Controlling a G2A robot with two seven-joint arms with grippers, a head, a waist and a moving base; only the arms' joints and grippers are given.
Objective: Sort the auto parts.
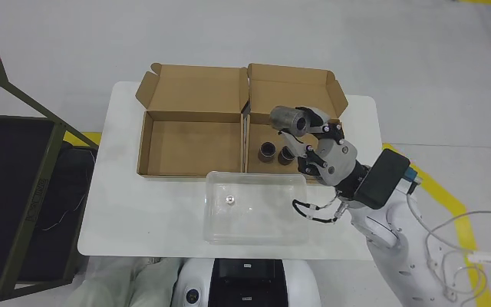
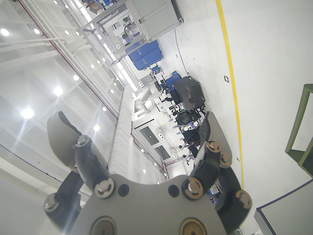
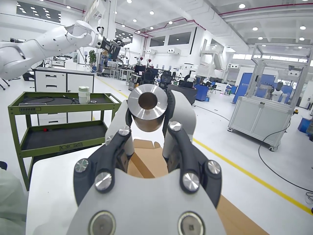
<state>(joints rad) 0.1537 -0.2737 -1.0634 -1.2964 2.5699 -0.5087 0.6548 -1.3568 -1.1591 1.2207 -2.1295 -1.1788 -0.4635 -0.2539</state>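
Note:
My right gripper (image 1: 301, 123) is shut on a metal sleeve (image 1: 289, 118), a thick steel cylinder with a bore, held above the right cardboard box (image 1: 330, 90). In the right wrist view the metal sleeve (image 3: 146, 106) sits clamped between the two fingers (image 3: 182, 114), its bored end face toward the camera. Two dark sleeves (image 1: 276, 153) stand on that box's floor. A small round part (image 1: 229, 200) lies in the clear plastic tray (image 1: 253, 234) at the table's front. My left gripper (image 2: 132, 128) is open with nothing between its fingers, raised off to the side and pointing out into the room.
A second cardboard box (image 1: 146, 142) sits left of the first, both with lids folded back. A green cart (image 1: 34, 199) stands beside the table's left edge. The white table (image 1: 115, 184) has bare room at its left and front corners.

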